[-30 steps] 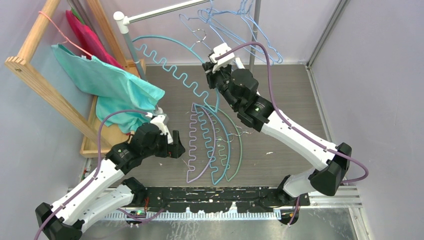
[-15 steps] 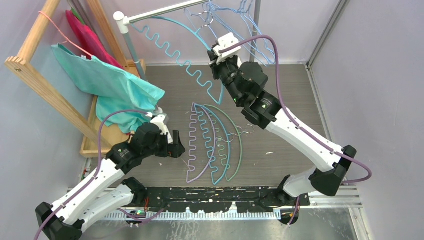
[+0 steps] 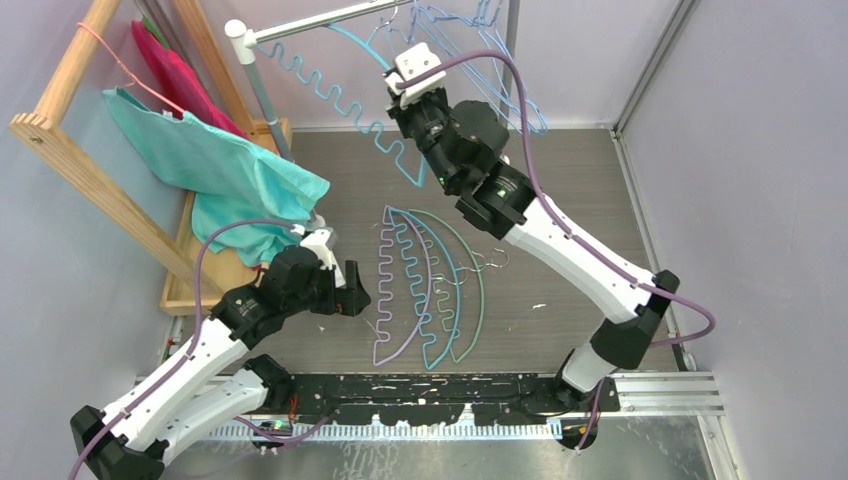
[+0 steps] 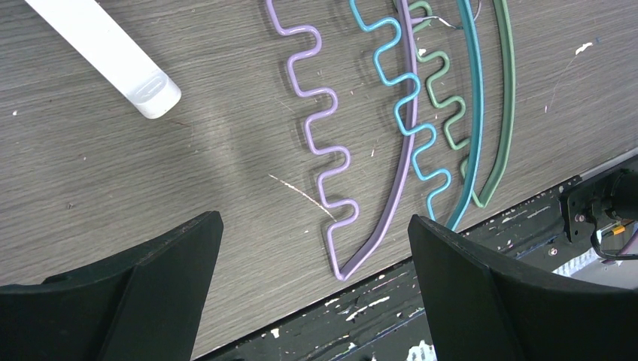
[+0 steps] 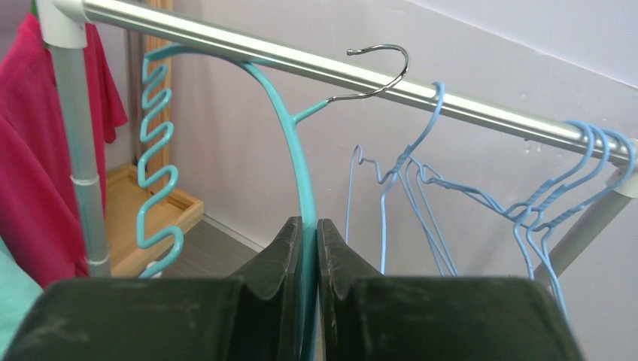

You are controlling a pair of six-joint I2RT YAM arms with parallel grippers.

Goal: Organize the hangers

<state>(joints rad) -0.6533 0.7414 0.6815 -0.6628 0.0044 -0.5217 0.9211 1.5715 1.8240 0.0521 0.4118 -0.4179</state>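
Rail [image 5: 226, 47]: target. Teal hanger [image 5: 302, 169] is pinched at its arch by right pincer [image 5: 309, 241]; hook [image 5: 380, 71] should be lowered squarely over rail w/o twist. 3 hangers [image 4: 410, 143] lie on tabletop [image 3: 560, 200] beside spread left pincer [image 4: 312, 222].

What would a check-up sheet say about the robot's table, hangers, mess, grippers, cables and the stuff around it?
Surface: grey wood-grain table, scuffed.
Job's things: lavender hanger, turquoise hanger and green hanger lie side by side on the table. The raised teal hanger has its hook arched over the metal rail. Light blue wire hangers hang on the rail.
Clutter: small white flecks.
Grippers: left gripper open above the lying hangers, holding nothing. Right gripper shut on the raised teal hanger.
Cables: a purple cable loops along each arm.
Surroundings: wooden rack, teal cloth, pink cloth, pink wire hanger.
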